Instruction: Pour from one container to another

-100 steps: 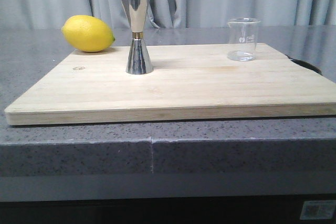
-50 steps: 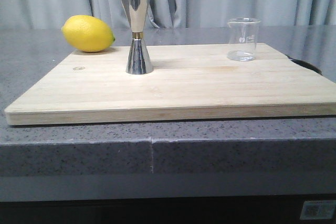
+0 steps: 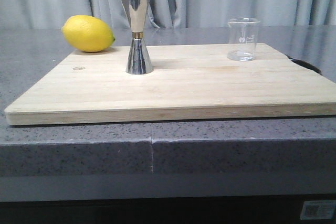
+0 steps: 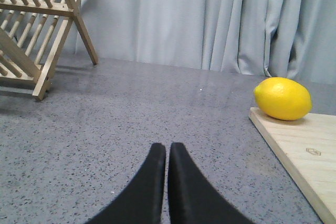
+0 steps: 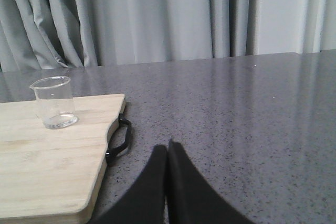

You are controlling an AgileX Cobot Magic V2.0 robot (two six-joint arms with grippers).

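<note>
Nearest the robot, both claws rested low over the bare grey counter (image 3: 63,145), off either end of the wooden board (image 3: 178,87): the left claw (image 4: 168,153) had its fingers pressed together with nothing between them, and the right claw (image 5: 167,153) was likewise closed on nothing, just past the board's black handle (image 5: 119,141). Further in, the steel jigger (image 3: 136,30) stood upright on the board's left half, tall on a narrow foot, so a sideways nudge from closed fingers would likely have tipped it and spilled whatever it held; its contents could not be seen. Toward the far right corner stood the small glass beaker (image 3: 243,39), upright and apparently clear, light enough that a hard or off-centre grip might have skidded it or knocked it over. The two vessels stood well apart, so any pour risked dribbling onto the wood if the spout were not brought over the rim. Farthest back, a lemon (image 3: 87,33) lay at the board's rear left edge, near the jigger, and might have rolled if bumped.
</note>
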